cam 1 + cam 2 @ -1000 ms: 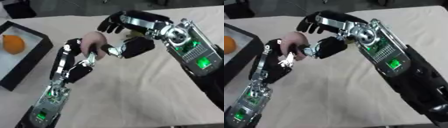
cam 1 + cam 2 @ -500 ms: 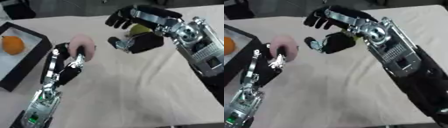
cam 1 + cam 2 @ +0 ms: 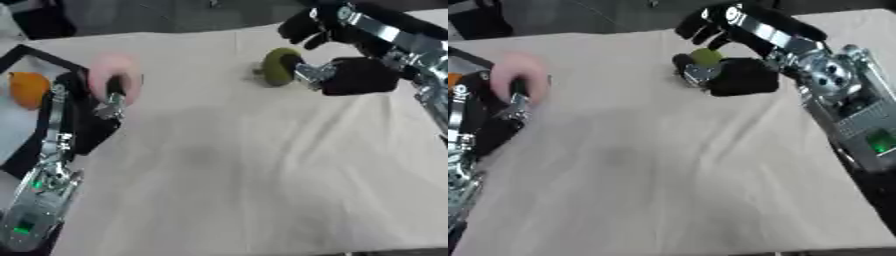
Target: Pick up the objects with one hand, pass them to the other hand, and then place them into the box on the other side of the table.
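Observation:
My left hand [image 3: 98, 111] is at the left, fingers curled round a pink rounded object [image 3: 115, 75], held just beside the black-rimmed box [image 3: 39, 56] at the table's left edge. An orange fruit [image 3: 27, 89] lies inside that box. A green roundish fruit [image 3: 280, 65] sits on the cloth at the upper middle. My right hand [image 3: 352, 75] is open next to it, thumb close to its right side, fingers spread above it; nothing is held.
A beige cloth [image 3: 245, 165] covers the table, with wrinkles toward the right. The box's near black wall [image 3: 17, 165] runs along the lower left. Dark floor lies beyond the far table edge.
My left hand carried the pink object left toward the box. My right hand drew back to the right, uncovering the green fruit.

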`<state>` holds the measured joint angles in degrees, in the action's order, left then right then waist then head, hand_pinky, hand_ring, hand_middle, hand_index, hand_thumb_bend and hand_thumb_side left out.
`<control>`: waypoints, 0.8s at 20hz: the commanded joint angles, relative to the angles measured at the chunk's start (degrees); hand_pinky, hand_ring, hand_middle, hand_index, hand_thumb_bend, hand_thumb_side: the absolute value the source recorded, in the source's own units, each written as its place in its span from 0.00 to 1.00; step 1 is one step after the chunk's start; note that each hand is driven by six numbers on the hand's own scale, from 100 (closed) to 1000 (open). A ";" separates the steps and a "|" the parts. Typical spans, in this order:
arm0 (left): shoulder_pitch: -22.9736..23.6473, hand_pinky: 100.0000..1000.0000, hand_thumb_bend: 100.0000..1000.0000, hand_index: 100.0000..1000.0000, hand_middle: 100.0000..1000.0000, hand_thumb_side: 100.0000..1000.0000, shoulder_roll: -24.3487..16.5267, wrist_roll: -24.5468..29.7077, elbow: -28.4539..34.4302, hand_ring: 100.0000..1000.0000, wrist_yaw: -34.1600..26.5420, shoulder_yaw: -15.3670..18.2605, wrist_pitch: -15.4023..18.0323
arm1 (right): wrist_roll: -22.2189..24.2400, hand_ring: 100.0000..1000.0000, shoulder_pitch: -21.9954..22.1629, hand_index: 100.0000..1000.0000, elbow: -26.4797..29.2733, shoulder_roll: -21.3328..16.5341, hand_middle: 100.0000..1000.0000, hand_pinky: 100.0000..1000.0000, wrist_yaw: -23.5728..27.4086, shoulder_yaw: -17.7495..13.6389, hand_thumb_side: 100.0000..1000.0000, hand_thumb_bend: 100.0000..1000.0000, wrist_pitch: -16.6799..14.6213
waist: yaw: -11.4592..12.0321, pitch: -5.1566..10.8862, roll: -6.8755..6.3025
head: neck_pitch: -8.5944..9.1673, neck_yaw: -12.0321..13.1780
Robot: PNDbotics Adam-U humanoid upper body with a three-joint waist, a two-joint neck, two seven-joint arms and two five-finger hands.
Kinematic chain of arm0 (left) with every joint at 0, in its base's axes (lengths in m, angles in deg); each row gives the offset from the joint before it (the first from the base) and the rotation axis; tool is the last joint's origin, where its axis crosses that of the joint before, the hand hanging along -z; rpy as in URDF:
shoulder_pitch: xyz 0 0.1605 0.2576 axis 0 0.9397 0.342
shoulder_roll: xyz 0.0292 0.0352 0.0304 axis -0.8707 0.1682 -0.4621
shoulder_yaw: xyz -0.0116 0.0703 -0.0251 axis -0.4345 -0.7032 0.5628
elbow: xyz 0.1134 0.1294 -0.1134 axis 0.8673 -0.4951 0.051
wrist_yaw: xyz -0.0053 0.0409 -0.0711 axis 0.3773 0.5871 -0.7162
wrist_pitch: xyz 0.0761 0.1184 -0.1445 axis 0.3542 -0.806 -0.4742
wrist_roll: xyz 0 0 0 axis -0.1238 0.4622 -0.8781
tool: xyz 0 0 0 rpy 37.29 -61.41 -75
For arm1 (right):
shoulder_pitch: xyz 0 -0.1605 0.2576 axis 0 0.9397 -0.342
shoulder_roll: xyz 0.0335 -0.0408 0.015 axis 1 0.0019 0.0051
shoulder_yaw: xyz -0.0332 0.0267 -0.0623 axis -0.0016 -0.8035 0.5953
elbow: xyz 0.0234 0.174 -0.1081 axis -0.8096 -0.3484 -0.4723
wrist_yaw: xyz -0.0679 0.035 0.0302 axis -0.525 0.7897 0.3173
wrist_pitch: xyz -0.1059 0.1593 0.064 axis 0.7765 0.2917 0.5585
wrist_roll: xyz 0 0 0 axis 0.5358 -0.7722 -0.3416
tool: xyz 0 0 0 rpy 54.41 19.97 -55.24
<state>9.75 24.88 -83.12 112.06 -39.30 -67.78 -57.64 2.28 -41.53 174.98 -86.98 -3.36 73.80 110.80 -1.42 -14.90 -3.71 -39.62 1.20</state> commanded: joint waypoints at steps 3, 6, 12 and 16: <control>-0.38 0.49 0.00 0.44 0.33 0.12 -5.36 -1.45 1.09 0.55 1.47 3.97 -1.54 | -4.12 0.79 2.26 0.77 0.97 -2.82 0.72 0.78 1.21 -2.91 0.25 0.16 -0.31 | 0.05 2.13 -0.82 | 0.81 0.60; -0.10 0.49 0.00 0.44 0.33 0.11 -7.15 -2.56 0.22 0.55 2.55 5.43 -1.55 | -5.27 0.79 4.03 0.76 0.42 -2.82 0.71 0.77 2.00 -3.87 0.26 0.15 -0.07 | 0.06 2.04 -0.97 | 0.94 1.11; 0.13 0.49 0.00 0.45 0.34 0.10 -10.32 -3.87 -3.43 0.55 2.10 7.78 -2.30 | -6.83 0.79 5.07 0.76 0.09 -3.00 0.71 0.77 2.72 -4.97 0.26 0.15 0.04 | 0.03 1.89 -1.01 | 1.24 2.43; -0.20 0.49 0.00 0.46 0.35 0.09 -12.53 -2.61 -7.24 0.55 2.64 9.18 -4.27 | -7.71 0.79 5.61 0.76 -0.01 -3.15 0.71 0.77 2.64 -5.61 0.26 0.14 0.01 | 0.10 1.80 -0.93 | 1.34 3.23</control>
<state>10.33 15.08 -85.99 105.22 -36.88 -59.81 -61.32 -4.96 -35.38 174.58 -88.53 -1.04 69.14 110.85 -1.42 -14.90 -4.18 -39.07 4.05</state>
